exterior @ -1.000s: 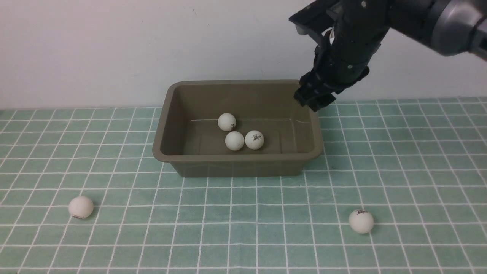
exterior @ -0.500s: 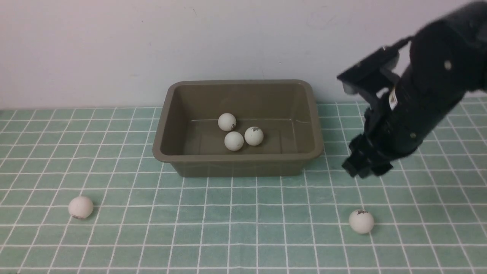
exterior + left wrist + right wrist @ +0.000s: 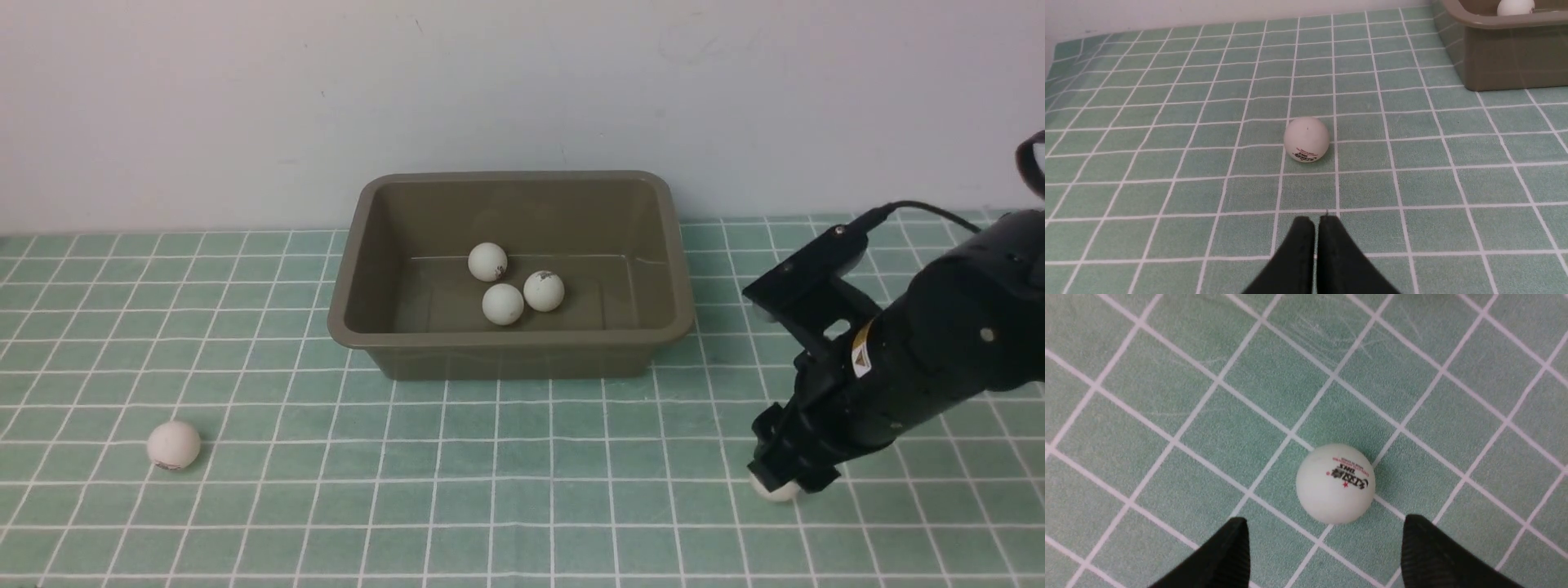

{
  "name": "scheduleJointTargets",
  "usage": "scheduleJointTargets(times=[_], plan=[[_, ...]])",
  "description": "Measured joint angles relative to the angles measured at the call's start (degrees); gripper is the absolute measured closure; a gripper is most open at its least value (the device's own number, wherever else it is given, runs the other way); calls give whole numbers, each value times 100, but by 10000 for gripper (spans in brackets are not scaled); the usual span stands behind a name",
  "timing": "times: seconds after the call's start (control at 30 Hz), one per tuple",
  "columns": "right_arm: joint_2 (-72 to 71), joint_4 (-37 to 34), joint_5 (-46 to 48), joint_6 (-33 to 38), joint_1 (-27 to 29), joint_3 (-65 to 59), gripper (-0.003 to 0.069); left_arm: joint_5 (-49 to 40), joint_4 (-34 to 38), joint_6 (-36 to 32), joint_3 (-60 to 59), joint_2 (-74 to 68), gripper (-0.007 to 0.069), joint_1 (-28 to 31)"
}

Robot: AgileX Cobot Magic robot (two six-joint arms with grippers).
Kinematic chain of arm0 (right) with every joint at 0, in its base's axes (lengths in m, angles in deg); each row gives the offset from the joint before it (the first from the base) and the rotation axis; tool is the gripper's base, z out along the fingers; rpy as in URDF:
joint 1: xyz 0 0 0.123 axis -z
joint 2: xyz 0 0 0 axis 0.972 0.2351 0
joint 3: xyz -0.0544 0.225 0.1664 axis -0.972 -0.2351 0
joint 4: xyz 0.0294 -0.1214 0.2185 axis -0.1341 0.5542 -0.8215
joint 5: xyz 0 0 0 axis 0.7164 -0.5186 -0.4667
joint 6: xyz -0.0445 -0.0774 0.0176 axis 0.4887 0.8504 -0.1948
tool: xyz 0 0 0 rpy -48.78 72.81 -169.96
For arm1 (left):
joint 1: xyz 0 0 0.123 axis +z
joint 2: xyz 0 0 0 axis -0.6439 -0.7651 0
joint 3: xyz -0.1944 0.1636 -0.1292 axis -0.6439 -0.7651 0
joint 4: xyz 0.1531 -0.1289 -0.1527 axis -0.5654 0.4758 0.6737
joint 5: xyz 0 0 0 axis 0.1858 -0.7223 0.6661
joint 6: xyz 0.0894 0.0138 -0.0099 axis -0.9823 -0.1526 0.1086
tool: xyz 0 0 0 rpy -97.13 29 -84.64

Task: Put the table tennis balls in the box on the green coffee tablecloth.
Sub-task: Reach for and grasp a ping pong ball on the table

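1. The box stands toward the back of the green coffee tablecloth. Three table tennis balls lie close together on its floor.
2. In the front view the right gripper is down at the cloth, to the right of the box and nearer the camera. It covers most of the right ball, so only a white sliver shows beneath it.
3. The right wrist view shows what the front view hides. The jaws stand wide apart, and the ball rests on the cloth just ahead of the gap between them, touched by neither (its printed logo faces up).
4. The left ball lies alone at the front left of the cloth, well apart from the box.
5. The left gripper is outside the front view. Its own wrist camera shows the jaws pressed together with nothing between them, above the cloth. The left ball lies ahead of them, and a corner of the box shows beyond.
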Motion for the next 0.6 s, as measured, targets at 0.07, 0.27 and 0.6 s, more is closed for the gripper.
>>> scheduleJointTargets(times=[0.07,0.27,0.6], plan=[[22,5,-89,-20,0,0,179,0,0,0,0,0,629,0],[382,21,-222,-277,0,0,129,0,0,0,0,0,629,0],[1300,351,-606,-620,6,0,123,0,0,0,0,0,629,0]])
